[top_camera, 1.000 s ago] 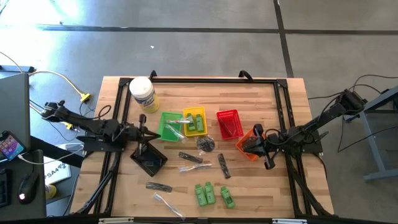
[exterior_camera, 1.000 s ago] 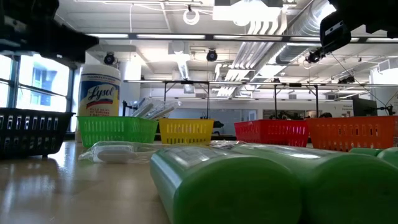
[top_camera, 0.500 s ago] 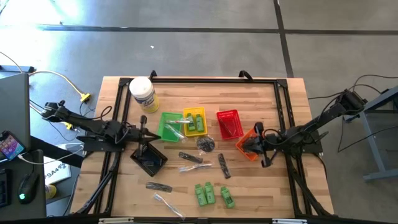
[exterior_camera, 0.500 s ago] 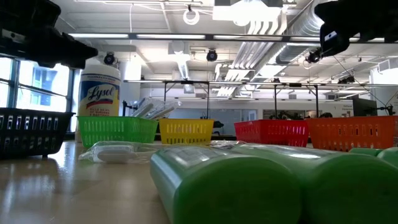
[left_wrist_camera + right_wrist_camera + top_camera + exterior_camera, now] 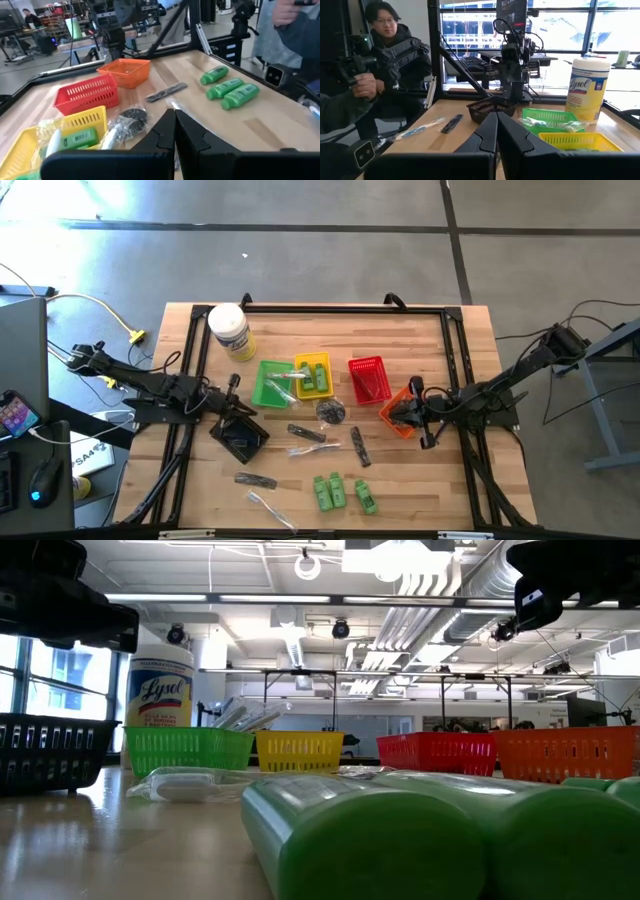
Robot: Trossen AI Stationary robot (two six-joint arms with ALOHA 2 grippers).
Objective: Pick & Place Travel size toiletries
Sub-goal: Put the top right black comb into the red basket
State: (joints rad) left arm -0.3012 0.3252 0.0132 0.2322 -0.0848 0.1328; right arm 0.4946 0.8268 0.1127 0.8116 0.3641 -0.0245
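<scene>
Left gripper (image 5: pixel 232 385) had drawn back above the black basket (image 5: pixel 240 437), fingers closed, empty | green bottles (image 5: pixel 340 493) lay loose near the worktop's front edge, awaiting sorting | right gripper (image 5: pixel 415 389) hovered, closed, above the orange basket (image 5: pixel 396 417).

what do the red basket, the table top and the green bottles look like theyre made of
The red basket looks like moulded plastic: glossy, with open lattice walls. The table top looks like wood, pale joined strips with visible grain, butcher-block style, probably sealed. The green bottles appear to be smooth plastic with a slight sheen and printed labels; what is inside cannot be told.
</scene>
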